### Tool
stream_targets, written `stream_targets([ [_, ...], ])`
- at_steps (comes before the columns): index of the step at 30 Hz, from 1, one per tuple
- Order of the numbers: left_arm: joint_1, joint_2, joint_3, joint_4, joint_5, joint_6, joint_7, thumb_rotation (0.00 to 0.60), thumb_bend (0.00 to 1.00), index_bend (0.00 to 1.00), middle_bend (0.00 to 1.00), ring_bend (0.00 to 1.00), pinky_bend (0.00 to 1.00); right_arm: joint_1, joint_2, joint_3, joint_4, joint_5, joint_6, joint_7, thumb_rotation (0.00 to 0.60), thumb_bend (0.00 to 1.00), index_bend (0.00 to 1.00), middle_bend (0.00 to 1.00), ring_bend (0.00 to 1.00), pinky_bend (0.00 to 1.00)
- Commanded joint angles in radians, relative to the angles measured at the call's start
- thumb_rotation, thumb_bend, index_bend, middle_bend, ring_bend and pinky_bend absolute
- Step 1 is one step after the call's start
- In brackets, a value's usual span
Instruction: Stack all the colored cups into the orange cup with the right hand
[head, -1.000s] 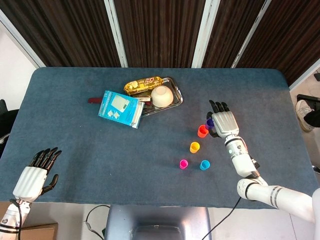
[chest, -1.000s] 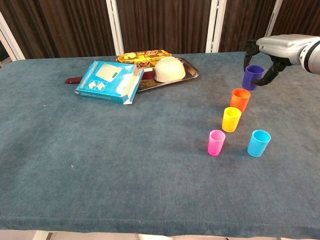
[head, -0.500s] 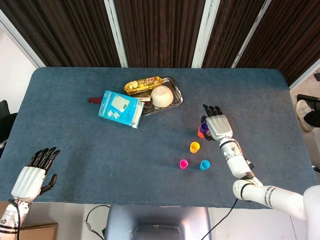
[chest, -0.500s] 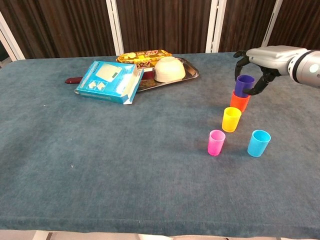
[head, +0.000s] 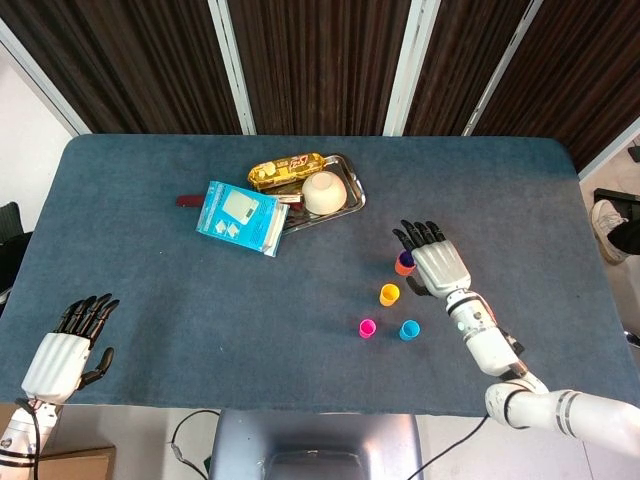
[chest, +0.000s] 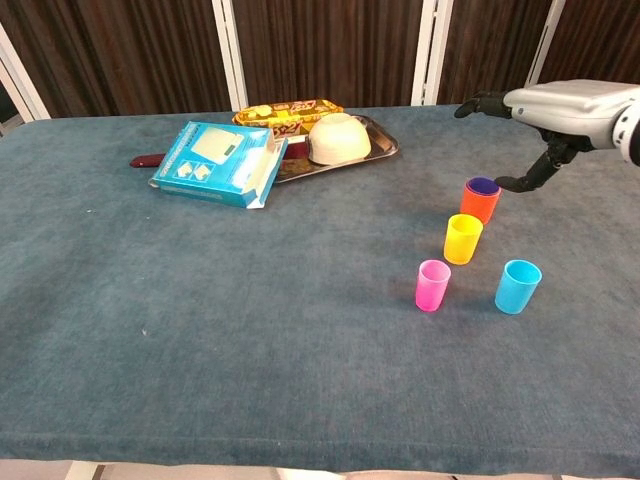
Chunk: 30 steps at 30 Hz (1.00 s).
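The orange cup (chest: 480, 203) (head: 404, 267) stands upright on the blue table with the purple cup (chest: 483, 185) nested inside it, only its rim showing. My right hand (chest: 560, 110) (head: 440, 266) hovers just above and to the right of this stack, fingers spread, holding nothing. In front of the stack stand a yellow cup (chest: 462, 239) (head: 389, 294), a pink cup (chest: 433, 285) (head: 367, 327) and a light blue cup (chest: 519, 286) (head: 409, 329). Far away at the table's near left corner lies my left hand (head: 72, 345), fingers apart and empty.
At the back of the table a metal tray (chest: 385, 149) holds a cream bowl (chest: 339, 138) and a yellow snack packet (chest: 287, 114). A blue box (chest: 218, 162) lies left of the tray, with a dark red object (chest: 145, 160) beside it.
The right hand lowered the purple cup into the orange cup, let it go and opened, lifting slightly. The left hand has stayed put.
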Motion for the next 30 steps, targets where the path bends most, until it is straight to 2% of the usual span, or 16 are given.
stream_targets([
  [1,-0.002,-0.002,0.001,0.0,0.001,-0.003,0.004,0.6,0.47,0.0,0.04,0.05,0.12,-0.071,0.101,-0.087,-0.134,-0.18,0.075,0.031,0.6,0.48,0.11,0.0,0.0,0.0],
  [4,-0.004,-0.006,0.005,-0.002,0.005,-0.008,0.011,0.6,0.47,0.0,0.04,0.05,0.12,-0.07,0.092,-0.109,-0.129,-0.185,0.044,-0.004,0.6,0.48,0.14,0.0,0.0,0.0],
  [14,-0.008,-0.008,0.004,0.0,0.001,-0.016,0.011,0.6,0.47,0.0,0.04,0.05,0.12,-0.03,-0.07,-0.075,0.051,-0.107,-0.059,-0.017,0.6,0.47,0.25,0.0,0.0,0.0],
  [30,-0.008,-0.004,0.005,0.002,0.002,-0.012,0.004,0.6,0.47,0.0,0.04,0.05,0.12,0.002,-0.145,-0.038,0.127,-0.035,-0.095,-0.048,0.6,0.47,0.5,0.0,0.0,0.0],
])
